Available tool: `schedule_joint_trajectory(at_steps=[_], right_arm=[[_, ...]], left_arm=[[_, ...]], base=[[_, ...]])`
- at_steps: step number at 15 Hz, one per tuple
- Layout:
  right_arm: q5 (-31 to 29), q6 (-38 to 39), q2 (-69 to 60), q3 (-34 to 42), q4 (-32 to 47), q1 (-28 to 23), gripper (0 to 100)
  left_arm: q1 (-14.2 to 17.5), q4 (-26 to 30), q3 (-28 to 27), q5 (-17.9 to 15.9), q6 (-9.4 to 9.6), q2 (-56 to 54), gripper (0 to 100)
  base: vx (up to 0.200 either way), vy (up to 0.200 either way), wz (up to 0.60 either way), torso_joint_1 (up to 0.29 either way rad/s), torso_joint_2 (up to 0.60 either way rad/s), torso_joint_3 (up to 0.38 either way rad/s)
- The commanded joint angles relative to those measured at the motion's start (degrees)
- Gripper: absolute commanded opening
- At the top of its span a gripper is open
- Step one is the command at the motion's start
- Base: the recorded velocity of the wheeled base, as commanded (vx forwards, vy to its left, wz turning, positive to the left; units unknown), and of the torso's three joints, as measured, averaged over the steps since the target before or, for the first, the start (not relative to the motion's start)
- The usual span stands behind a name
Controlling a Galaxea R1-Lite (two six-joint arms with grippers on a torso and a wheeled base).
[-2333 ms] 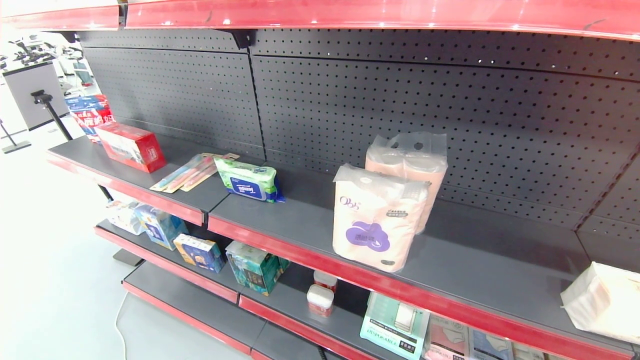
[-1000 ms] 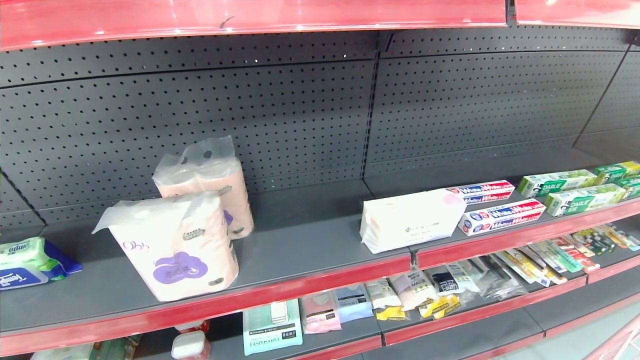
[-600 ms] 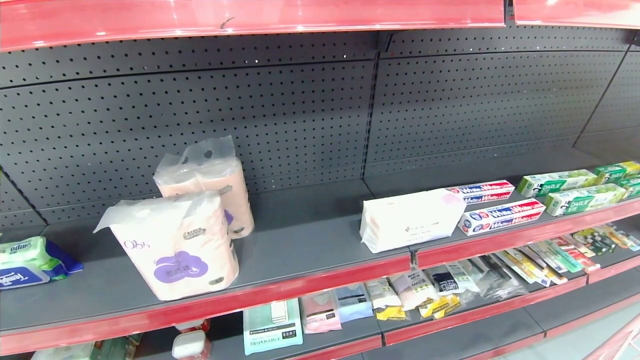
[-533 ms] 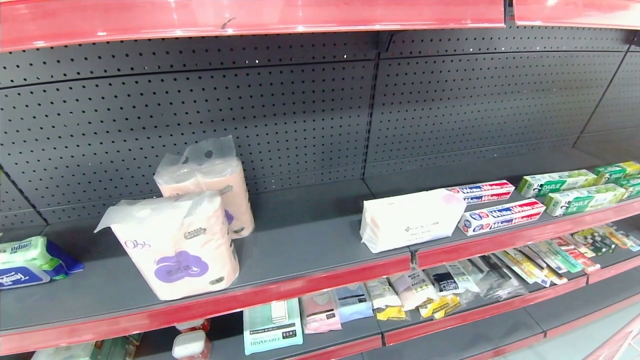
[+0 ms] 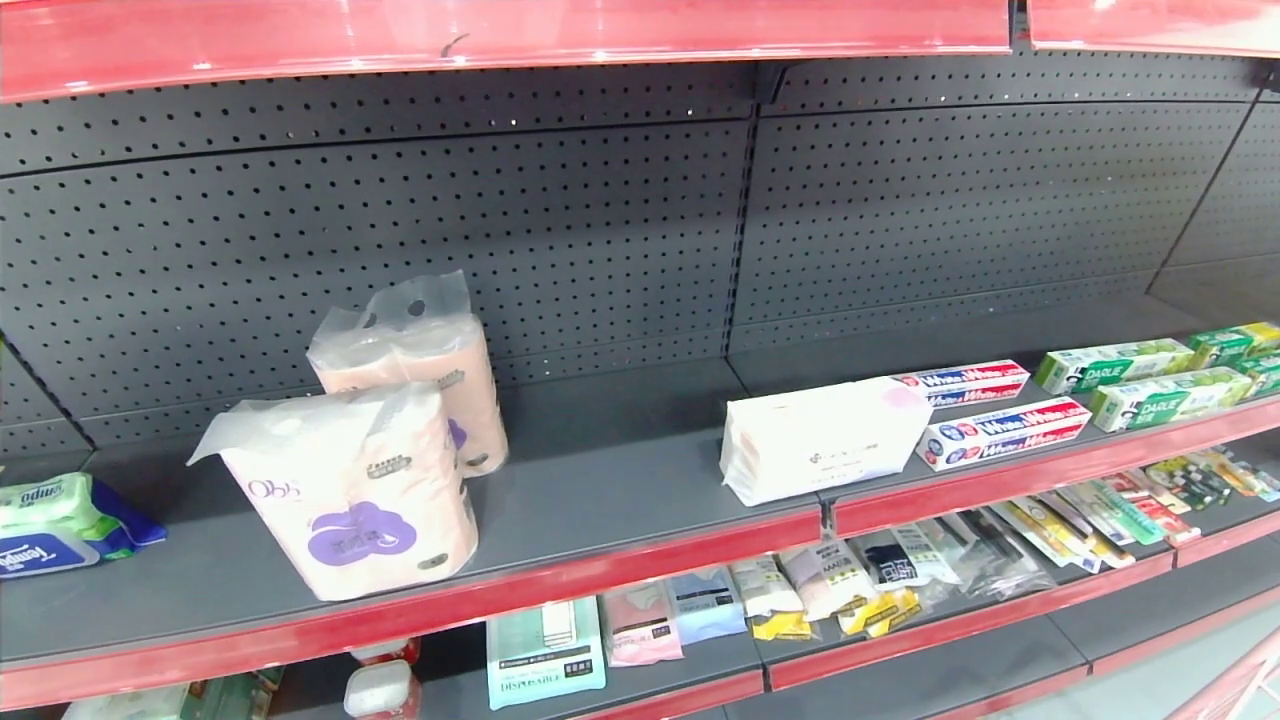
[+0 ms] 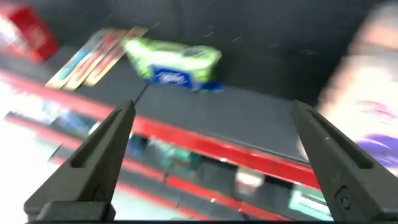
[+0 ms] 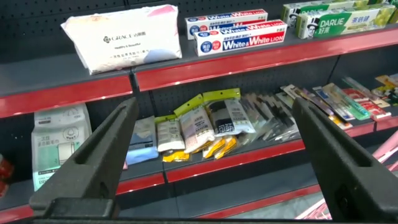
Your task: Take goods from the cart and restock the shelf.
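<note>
The grey shelf (image 5: pixel 620 470) with a red front edge carries two pink toilet-roll packs (image 5: pixel 355 495), one behind the other, and a white tissue pack (image 5: pixel 820 440) to their right. Red-and-blue toothpaste boxes (image 5: pixel 1000 432) and green ones (image 5: pixel 1150 390) lie farther right. My left gripper (image 6: pixel 212 106) hangs open and empty in front of the shelf, facing a green-and-blue wipes pack (image 6: pixel 174 59). Below the tissue pack (image 7: pixel 121 34), my right gripper (image 7: pixel 214 101) is open and empty, facing the lower shelf.
On the lower shelf lie several small flat packets (image 7: pixel 199 124) and a teal pack (image 5: pixel 545 650). Toothbrush packs (image 6: pixel 93 56) and a red box (image 6: pixel 28 31) lie beyond the wipes. A pink rail (image 5: pixel 1240 680) crosses the bottom right corner. Bare shelf lies between the rolls and the tissue pack.
The head camera swung right along the shelf between the first frame and one second ago. Since then the picture has stayed almost still and no goods have moved.
</note>
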Motion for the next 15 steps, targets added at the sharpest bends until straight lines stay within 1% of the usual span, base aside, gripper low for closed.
schedule_joint_trajectory(at_steps=[1,2,3,4,6,7,8,10,11,13,14,15], right_arm=[[-0.01,0.01,0.05,0.00,0.04,0.02,100],[-0.01,0.01,0.05,-0.09,0.04,0.02,100],[-0.01,0.01,0.05,0.00,0.04,0.02,100],[-0.01,0.01,0.05,-0.09,0.04,-0.07,100],[-0.01,0.01,0.05,0.00,-0.05,0.02,100],[-0.01,0.01,0.05,0.00,0.04,0.02,100],[-0.01,0.01,0.05,0.00,0.04,0.02,100],[-0.01,0.01,0.05,0.00,0.04,0.02,100],[-0.01,0.01,0.05,0.00,0.04,0.02,100],[-0.01,0.01,0.05,0.00,-0.05,0.02,100],[-0.01,0.01,0.05,0.00,0.04,-0.07,100],[-0.01,0.01,0.05,0.00,0.04,-0.07,100]], left_arm=[[10.02,-4.69,-0.05,-0.02,-0.58,14.21,100],[10.37,-7.59,0.03,-0.19,-0.58,18.34,100],[10.19,-8.55,0.47,-0.28,-0.41,20.10,100],[9.66,-8.64,0.47,-1.77,-0.32,23.53,100],[9.66,-8.82,-1.02,-7.66,-0.14,28.36,100],[9.66,-8.91,-2.34,-9.95,0.82,30.56,100],[9.75,-8.91,-3.04,-10.91,2.67,32.05,100],[9.75,-9.17,-3.57,-10.83,6.71,35.31,100],[9.75,-9.79,-3.57,-10.74,7.68,36.18,100],[9.66,-12.16,-3.57,-10.65,10.84,38.56,100],[9.66,-13.04,-3.57,-10.65,11.63,39.44,100],[9.58,-13.30,-3.57,-10.74,11.90,40.14,100]], base=[[0.000,0.000,0.00,0.000,0.00,0.000],[0.000,0.000,0.00,0.000,0.00,0.000],[0.000,0.000,0.00,0.000,0.00,0.000],[0.000,0.000,0.00,0.000,0.00,0.000],[0.000,0.000,0.00,0.000,0.00,0.000],[0.000,0.000,0.00,0.000,0.00,0.000],[0.000,0.000,0.00,0.000,0.00,0.000],[0.000,0.000,0.00,0.000,0.00,0.000],[0.000,0.000,0.00,0.000,0.00,0.000],[0.000,0.000,0.00,0.000,0.00,0.000],[0.000,0.000,0.00,0.000,0.00,0.000],[0.000,0.000,0.00,0.000,0.00,0.000]])
